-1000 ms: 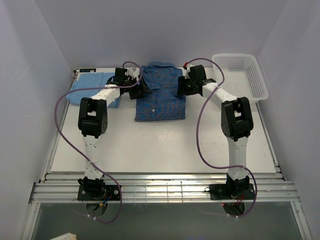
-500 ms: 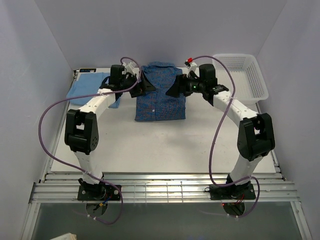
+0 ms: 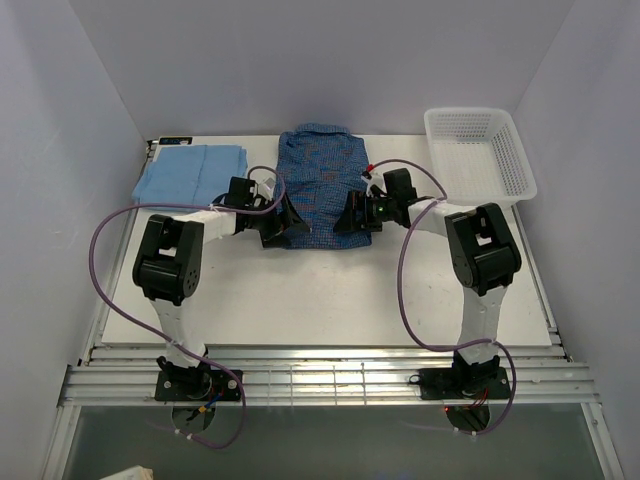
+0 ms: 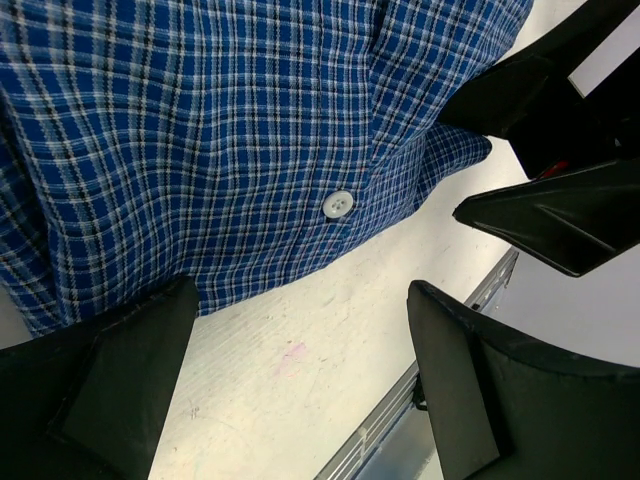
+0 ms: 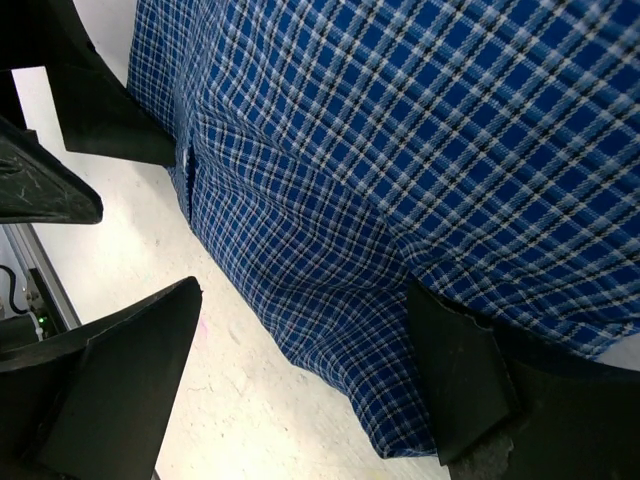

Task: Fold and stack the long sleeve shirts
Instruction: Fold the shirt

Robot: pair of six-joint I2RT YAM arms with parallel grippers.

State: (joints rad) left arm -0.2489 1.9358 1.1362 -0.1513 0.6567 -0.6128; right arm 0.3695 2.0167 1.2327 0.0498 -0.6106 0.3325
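Top external: left claw (image 3: 283, 222) and right claw (image 3: 346, 215) both released at checked shirt (image 3: 318, 175) hem. Pinch both corners evenly, then fold toward collar.

- Low at the checked shirt's (image 3: 318, 185) near hem, the left gripper (image 3: 283, 222) and right gripper (image 3: 350, 215) face each other, only a narrow gap between them.
- The table (image 3: 320, 290) nearer the bases gives passing room.
- The basket (image 3: 478, 150) blocks the far right, the light blue shirt (image 3: 190, 172) the far left.

No legible text, labels, brands or numbers anywhere in view.
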